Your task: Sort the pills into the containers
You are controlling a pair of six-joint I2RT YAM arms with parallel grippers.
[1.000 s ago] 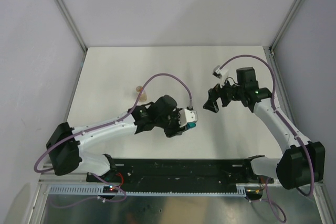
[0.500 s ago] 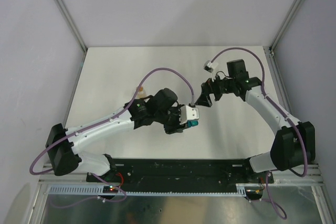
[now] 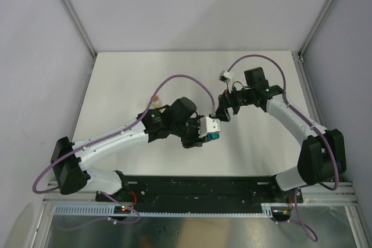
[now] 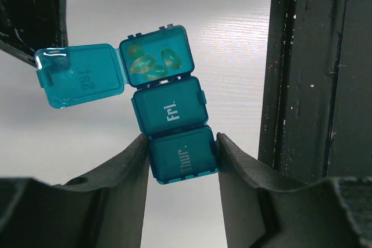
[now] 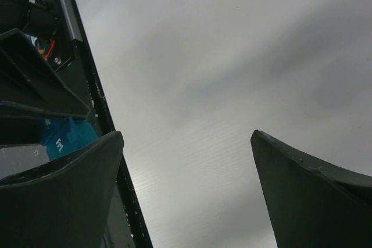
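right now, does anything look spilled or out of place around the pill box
Nothing looks spilled. The left gripper clamps the pill strip at its Thur. end. Only the far compartment's lid is open, swung sideways, with yellowish capsules still inside. The other two lids are shut. The right gripper is open and empty.

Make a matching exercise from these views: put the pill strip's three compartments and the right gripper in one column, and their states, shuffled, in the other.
Things
1. Thur. compartment
2. Fri. compartment
3. far-end compartment
4. right gripper

States
A. lid swung open, pills inside
B. jaws wide apart, nothing between them
C. lid shut, clamped by the left gripper
D. lid shut, in the middle of the strip

Pairs: 1-C; 2-D; 3-A; 4-B
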